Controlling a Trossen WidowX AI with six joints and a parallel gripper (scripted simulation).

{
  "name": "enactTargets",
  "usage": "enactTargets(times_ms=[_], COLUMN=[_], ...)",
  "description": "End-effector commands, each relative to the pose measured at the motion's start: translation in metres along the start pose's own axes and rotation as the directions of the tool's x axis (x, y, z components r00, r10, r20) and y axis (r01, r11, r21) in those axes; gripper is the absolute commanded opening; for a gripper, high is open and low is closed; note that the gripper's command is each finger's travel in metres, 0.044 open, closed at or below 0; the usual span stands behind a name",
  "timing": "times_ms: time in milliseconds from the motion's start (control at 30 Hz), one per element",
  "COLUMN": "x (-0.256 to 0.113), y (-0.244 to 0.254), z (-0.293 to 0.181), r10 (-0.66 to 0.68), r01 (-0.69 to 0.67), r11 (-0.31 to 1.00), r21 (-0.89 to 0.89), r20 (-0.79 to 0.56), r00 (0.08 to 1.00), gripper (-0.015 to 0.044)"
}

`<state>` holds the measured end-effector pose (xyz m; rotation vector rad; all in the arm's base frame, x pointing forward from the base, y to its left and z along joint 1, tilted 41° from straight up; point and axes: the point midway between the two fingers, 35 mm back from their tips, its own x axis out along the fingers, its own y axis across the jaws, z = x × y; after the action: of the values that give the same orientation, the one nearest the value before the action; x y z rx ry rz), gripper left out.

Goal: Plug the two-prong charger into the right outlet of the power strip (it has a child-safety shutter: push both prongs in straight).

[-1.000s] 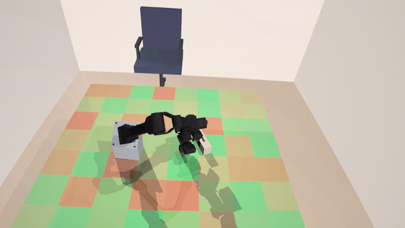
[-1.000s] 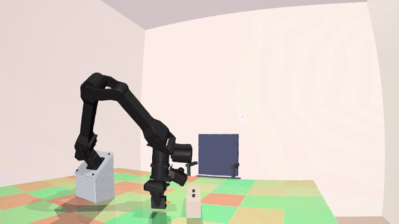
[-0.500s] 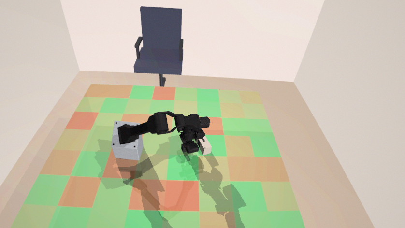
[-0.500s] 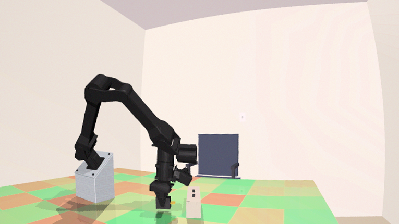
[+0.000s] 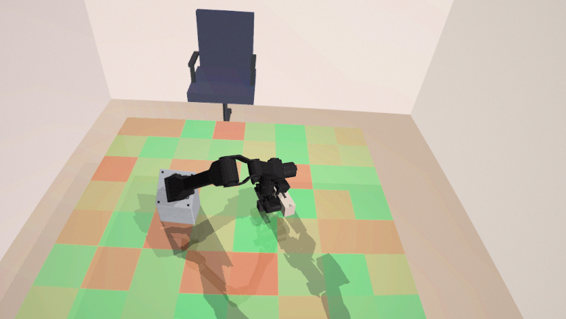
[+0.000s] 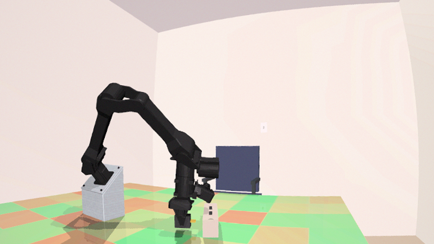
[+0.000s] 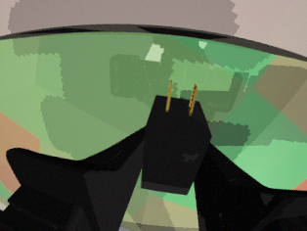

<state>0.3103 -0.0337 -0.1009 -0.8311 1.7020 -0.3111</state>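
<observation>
The power strip (image 5: 288,207) (image 6: 210,228) is a pale block standing on the tiled surface, with two small black squares near its top in the exterior view. My gripper (image 6: 182,221) (image 7: 171,135) is shut on the black two-prong charger (image 7: 173,147), low above the surface. The two brass prongs (image 6: 192,221) point toward the strip, with a gap between in the exterior view. In the wrist view they point up the frame. The outlet openings are not clearly visible. A pale surface with a dark curved edge crosses the wrist view's top; I cannot tell if it is the strip.
The arm's grey base block (image 5: 177,211) (image 6: 104,201) stands left of the strip. The tiled surface (image 5: 253,273) (image 6: 287,204) carries arm shadows. A dark blue chair (image 5: 225,43) (image 6: 236,168) stands behind, beyond the tiles. The wrist camera housing hangs close above the strip's left side.
</observation>
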Motion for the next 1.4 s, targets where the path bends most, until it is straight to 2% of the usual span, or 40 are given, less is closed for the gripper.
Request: enactTargets(times_ms=[0, 1367], x=[0.0011, 0.001], y=[0.0031, 0.0051], z=[0.0045, 0.0144], r10=[0.003, 0.003], r01=[-0.003, -0.003], r11=[1.0, 1.0], r21=[-0.013, -0.02], r20=[-0.004, -0.003], r00=[1.0, 1.0], gripper=[0.0, 0.0])
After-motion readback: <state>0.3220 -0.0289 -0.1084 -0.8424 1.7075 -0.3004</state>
